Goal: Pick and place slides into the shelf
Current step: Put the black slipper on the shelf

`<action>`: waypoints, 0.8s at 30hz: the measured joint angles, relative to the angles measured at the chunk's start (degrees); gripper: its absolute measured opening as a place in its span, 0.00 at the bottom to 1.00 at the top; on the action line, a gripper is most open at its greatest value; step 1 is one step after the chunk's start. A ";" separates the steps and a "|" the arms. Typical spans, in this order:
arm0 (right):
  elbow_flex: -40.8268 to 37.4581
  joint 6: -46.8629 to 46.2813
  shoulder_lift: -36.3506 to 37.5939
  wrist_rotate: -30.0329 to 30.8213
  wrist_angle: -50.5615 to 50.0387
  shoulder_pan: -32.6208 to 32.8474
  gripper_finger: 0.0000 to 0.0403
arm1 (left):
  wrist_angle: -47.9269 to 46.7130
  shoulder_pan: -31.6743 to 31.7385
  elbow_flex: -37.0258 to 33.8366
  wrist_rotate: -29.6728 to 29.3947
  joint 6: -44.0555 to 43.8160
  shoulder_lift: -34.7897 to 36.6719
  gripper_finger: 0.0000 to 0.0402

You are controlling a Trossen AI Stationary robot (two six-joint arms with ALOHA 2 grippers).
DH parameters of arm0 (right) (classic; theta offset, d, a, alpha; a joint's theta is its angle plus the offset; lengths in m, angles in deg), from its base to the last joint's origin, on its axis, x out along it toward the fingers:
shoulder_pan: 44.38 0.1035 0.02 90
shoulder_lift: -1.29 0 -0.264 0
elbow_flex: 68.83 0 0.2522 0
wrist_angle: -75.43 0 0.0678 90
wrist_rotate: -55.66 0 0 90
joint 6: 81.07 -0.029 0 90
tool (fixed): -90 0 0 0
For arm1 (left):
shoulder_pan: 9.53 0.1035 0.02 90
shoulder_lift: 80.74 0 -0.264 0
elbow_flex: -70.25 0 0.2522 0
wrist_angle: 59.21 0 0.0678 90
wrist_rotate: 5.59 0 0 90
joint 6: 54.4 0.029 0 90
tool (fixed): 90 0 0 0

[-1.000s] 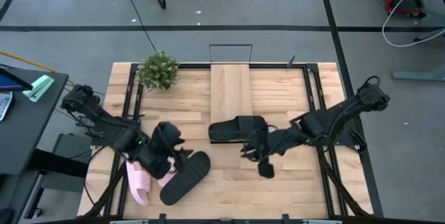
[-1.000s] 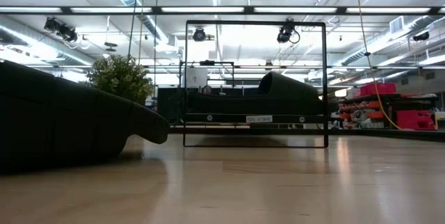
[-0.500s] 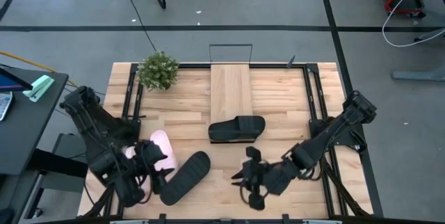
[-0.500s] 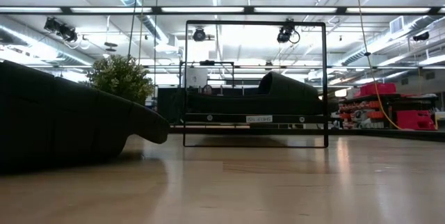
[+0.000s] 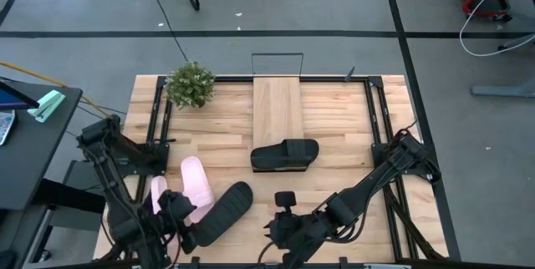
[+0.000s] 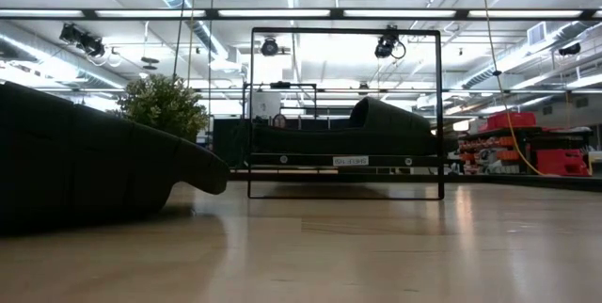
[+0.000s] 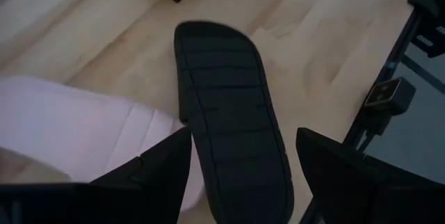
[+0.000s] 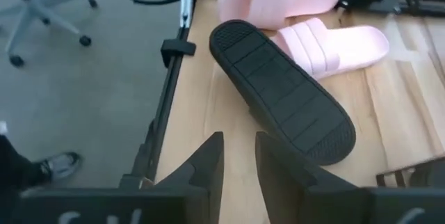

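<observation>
My left arm folds low at the table's (image 5: 334, 139) near edge, left gripper (image 7: 240, 156) spread wide, sole-up black slide (image 7: 233, 123) between the jaws, pink slides (image 5: 194, 181) beside. Right gripper (image 8: 238, 156) nearly closed, empty, pointing at that slide. Second black slide (image 5: 285, 154) upright at the shelf's (image 5: 277, 106) end.

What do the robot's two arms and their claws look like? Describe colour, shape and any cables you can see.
Both arms are dark, nearly black, built from slim jointed links with bundled black cables running along them. The left claw ends in two broad, flat, matte black fingers with angled tips. The right claw has two similar black fingers, narrower and wedge-shaped. Pale whitish markings show on the right claw's finger mounts.
</observation>
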 joint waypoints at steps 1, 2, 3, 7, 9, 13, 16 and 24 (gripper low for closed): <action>-0.01 0.64 -0.10 -0.57 -0.22 -0.12 0.24 | 0.00 -0.42 0.00 -0.03 -1.36 -0.42 0.66; -0.28 0.90 -0.12 -0.81 -0.27 -0.22 0.25 | 0.01 -0.83 0.00 0.01 -2.70 -0.91 0.65; -0.60 0.79 -0.12 -0.99 -0.38 -0.37 0.27 | 0.02 -1.29 0.00 -0.01 -4.08 -1.40 0.65; -0.76 -0.38 -0.12 -1.10 -2.70 -1.10 0.33 | 0.83 -2.55 0.00 0.24 -7.69 -3.13 0.65; -0.76 -0.57 -0.12 -1.09 -2.78 -1.51 0.36 | 2.63 -2.90 0.00 0.99 -7.87 -3.92 0.65; -0.76 -0.52 -0.12 -1.10 -2.77 -2.05 0.41 | 6.23 -2.89 0.00 1.66 -5.81 -5.25 0.65; -0.76 0.03 -0.12 -1.10 -2.78 -2.35 0.42 | 6.50 -2.26 0.00 1.66 -4.42 -6.68 0.65; -0.79 2.79 -0.12 -1.12 -2.87 -2.50 0.43 | 4.88 -1.44 0.00 6.63 -0.16 -10.31 0.66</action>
